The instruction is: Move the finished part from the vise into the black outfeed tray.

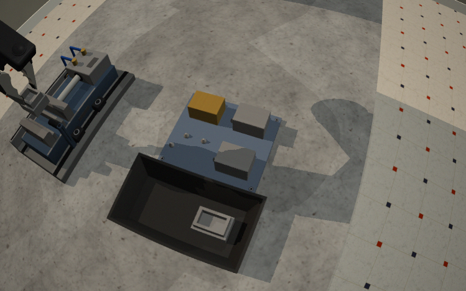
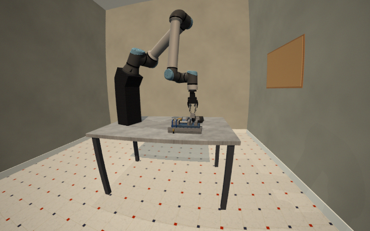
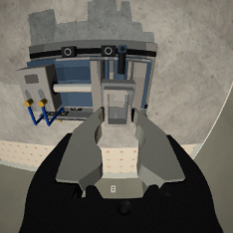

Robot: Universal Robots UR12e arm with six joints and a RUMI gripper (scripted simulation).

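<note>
My gripper is shut on the finished part, a grey block with a pocket on top. It holds the block a little above the open jaws of the blue vise at the table's left end. The black outfeed tray lies at the front middle. A second pocketed block lies in the tray's right half, and the tray's left half is bare.
A blue fixture plate behind the tray carries an orange block, two grey blocks and three small pins. The vise has a grey end block with blue hoses. The arm's black pedestal stands at the table's far corner.
</note>
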